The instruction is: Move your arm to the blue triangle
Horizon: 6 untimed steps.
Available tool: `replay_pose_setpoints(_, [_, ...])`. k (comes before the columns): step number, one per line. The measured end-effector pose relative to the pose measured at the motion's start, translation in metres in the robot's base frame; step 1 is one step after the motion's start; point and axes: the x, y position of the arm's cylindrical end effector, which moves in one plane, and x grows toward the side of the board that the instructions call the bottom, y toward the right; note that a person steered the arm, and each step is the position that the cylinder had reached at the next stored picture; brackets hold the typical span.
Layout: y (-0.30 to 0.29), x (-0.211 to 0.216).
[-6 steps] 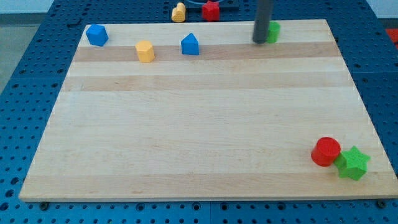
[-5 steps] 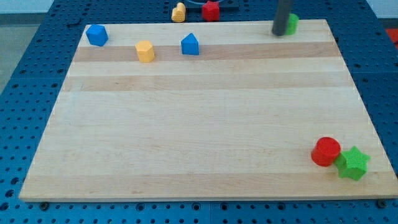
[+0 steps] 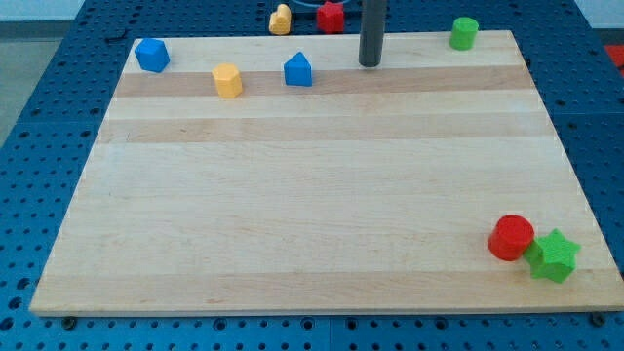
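My tip (image 3: 370, 64) swung left off the green cylinder (image 3: 464, 33), now near the blue triangle (image 3: 298, 70), not touching; no fingers, bare rod.

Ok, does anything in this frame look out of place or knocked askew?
Two blocks lie off the board, on the blue pegboard past its top edge: a yellow block and a red block. My tip stands clear of every block, to the right of the blue triangle.

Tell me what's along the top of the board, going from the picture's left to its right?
Blue block → yellow block → blue triangle → my tip → green cylinder.
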Motion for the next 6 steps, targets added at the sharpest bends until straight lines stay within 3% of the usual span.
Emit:
replay_pose_setpoints(4, [-0.023,-0.007])
replay_pose_setpoints(6, [-0.08,-0.044])
